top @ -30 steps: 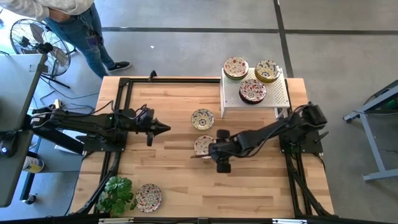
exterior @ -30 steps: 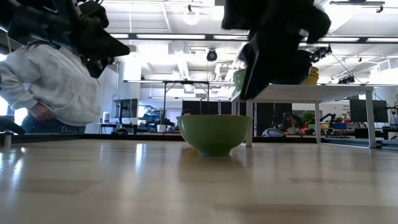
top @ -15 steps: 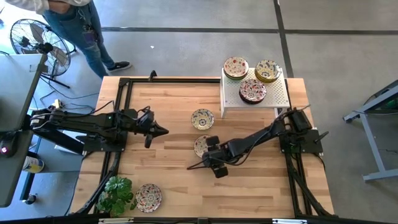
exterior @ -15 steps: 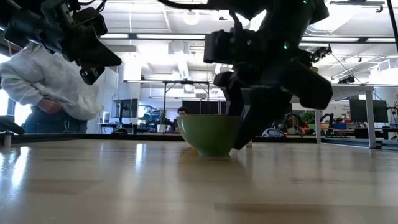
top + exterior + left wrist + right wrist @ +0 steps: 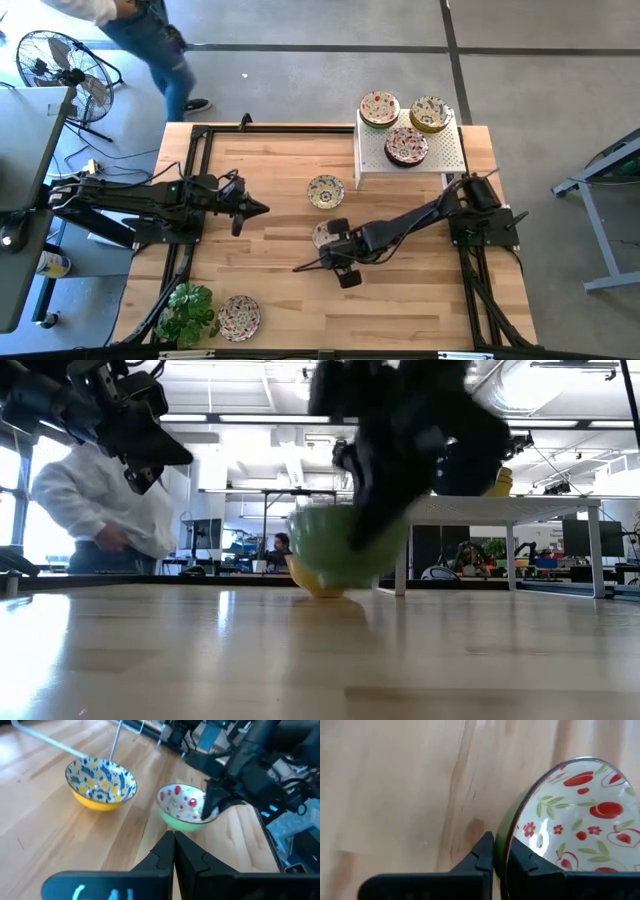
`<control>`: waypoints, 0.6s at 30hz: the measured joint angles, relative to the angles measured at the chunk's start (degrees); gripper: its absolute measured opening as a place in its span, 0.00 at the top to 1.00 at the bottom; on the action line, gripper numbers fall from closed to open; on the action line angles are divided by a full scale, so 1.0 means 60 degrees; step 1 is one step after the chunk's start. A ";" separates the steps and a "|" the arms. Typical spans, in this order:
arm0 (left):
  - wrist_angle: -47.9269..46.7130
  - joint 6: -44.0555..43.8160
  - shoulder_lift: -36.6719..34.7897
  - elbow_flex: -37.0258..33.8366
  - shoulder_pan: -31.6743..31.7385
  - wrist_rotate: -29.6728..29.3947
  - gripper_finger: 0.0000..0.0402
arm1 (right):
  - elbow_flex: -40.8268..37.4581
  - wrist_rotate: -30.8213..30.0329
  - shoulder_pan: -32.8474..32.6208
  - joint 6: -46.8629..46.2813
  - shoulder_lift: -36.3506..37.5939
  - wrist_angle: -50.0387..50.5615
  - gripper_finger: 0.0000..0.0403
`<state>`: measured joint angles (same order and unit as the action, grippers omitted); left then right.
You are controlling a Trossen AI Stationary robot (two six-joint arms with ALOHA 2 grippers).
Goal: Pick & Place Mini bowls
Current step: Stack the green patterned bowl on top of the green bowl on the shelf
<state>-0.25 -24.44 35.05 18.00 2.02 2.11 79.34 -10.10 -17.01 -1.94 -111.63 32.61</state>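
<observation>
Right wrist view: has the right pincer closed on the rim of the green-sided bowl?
Yes: the right pincer has its two dark fingers clamped on the rim of the green-sided bowl, one inside, one outside.

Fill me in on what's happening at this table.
The right gripper has pinched the rim of a green mini bowl with a red fruit pattern near the table's middle; in the low view the bowl looks tilted and lifted. A yellow mini bowl with blue leaves sits beside it. The left gripper hovers shut, holding nothing. Three stacks of mini bowls wait on the white stand, another bowl by the plant.
</observation>
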 joint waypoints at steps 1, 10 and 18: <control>0.0046 0.0014 -0.0055 0.0000 0.0000 -0.0041 1.00 | 0.0320 -0.0009 0.0006 -0.0122 0.0038 0.0330 0.97; 0.0018 0.0137 -0.0350 0.0000 0.0000 -0.0702 1.00 | 0.3837 -0.0551 0.0750 -0.0681 0.0688 0.3323 0.98; 0.0010 0.0134 -0.0346 0.0000 0.0000 -0.1201 1.00 | 0.7365 -0.0995 0.3652 -0.0025 0.0740 0.6630 0.97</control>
<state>-0.19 -23.64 32.97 18.00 2.02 -5.09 123.53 -16.08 4.90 -2.09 -107.20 72.40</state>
